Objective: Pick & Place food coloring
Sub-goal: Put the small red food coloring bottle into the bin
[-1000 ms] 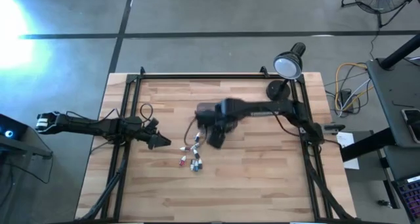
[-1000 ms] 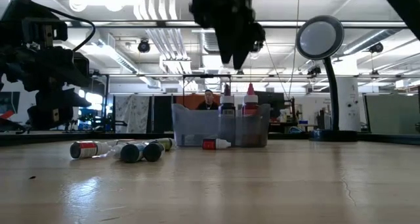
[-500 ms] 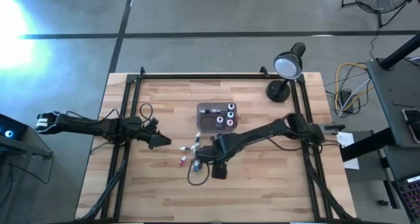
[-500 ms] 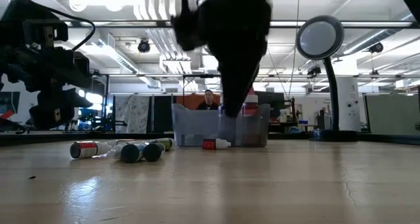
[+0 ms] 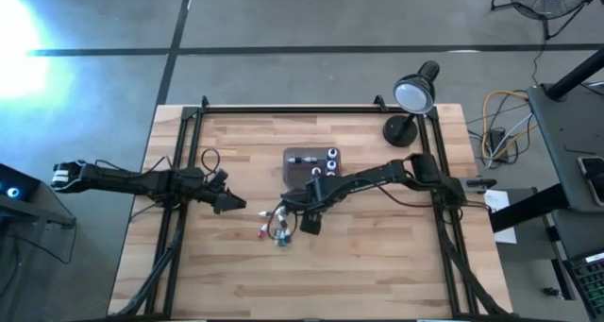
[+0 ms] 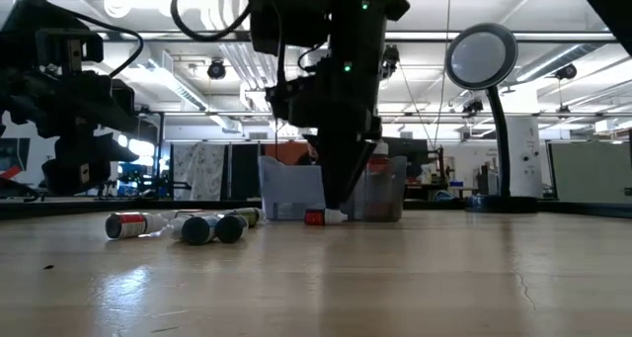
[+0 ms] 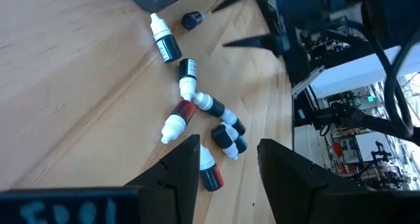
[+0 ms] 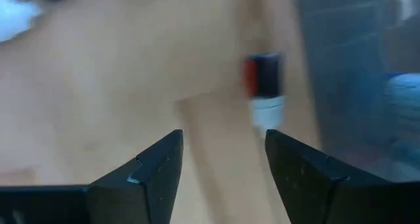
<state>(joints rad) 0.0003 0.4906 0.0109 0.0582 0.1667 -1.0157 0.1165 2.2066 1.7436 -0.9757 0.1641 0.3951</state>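
The food coloring bottles (image 7: 197, 119) lie loose on the wooden tabletop (image 5: 377, 265), in a small cluster near its middle. The left wrist view shows eight of them on their sides: two dark ones with white caps farthest from the camera, a red one with a white cap, several dark ones touching one another, and a red-bodied one closest to the fingers. A small bottle lies apart, near the tray's corner. The low view shows part of the cluster as a row of lying bottles (image 6: 183, 224), and one more red bottle (image 6: 324, 216) with a white cap lies alone just in front of the tray. The right wrist view shows this same red bottle (image 8: 264, 87) beside the tray wall.

The clear grey tray (image 5: 313, 165) sits just behind the cluster. Four upright bottles stand in it, and two dark bottles lie flat inside.

The right hand (image 5: 310, 220) hangs low over the tabletop between the tray and the cluster, its fingers spread apart and holding nothing. The left hand (image 5: 229, 204) waits just left of the cluster, fingers also parted and empty.

A round desk lamp (image 5: 412, 97) stands at the far right corner.
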